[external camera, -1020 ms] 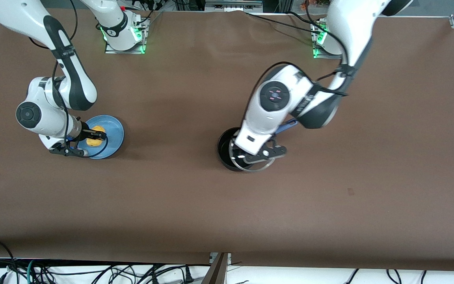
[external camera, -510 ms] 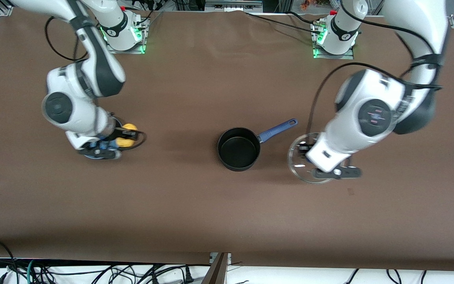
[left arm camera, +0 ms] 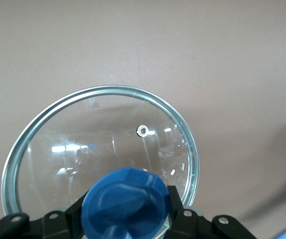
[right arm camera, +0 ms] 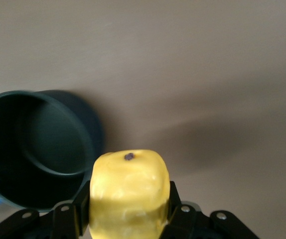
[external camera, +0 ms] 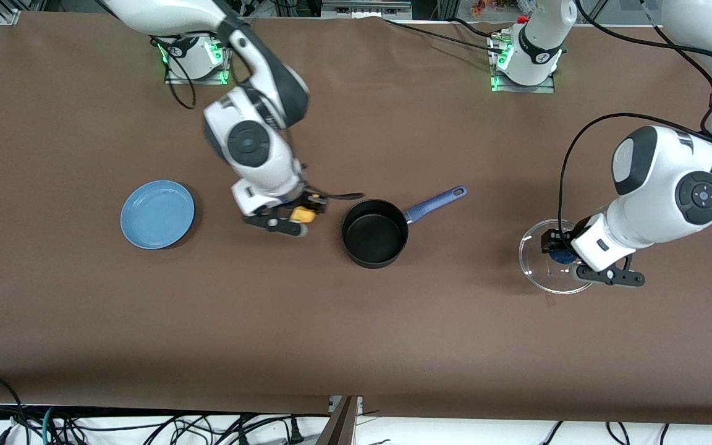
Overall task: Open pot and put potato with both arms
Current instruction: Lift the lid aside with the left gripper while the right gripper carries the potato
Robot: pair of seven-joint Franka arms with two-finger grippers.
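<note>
Pot (external camera: 374,233) empty (lid (external camera: 538,262) off); right gripper (external camera: 302,214) holds potato (external camera: 301,214).

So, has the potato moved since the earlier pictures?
Yes. The potato, held in the right tool, has left the blue plate and travelled toward the open pot, now just beside its rim.

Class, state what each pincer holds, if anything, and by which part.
The right pincer grips the potato across its sides, beside the open pot. The left pincer holds the lid by its blue knob.
</note>
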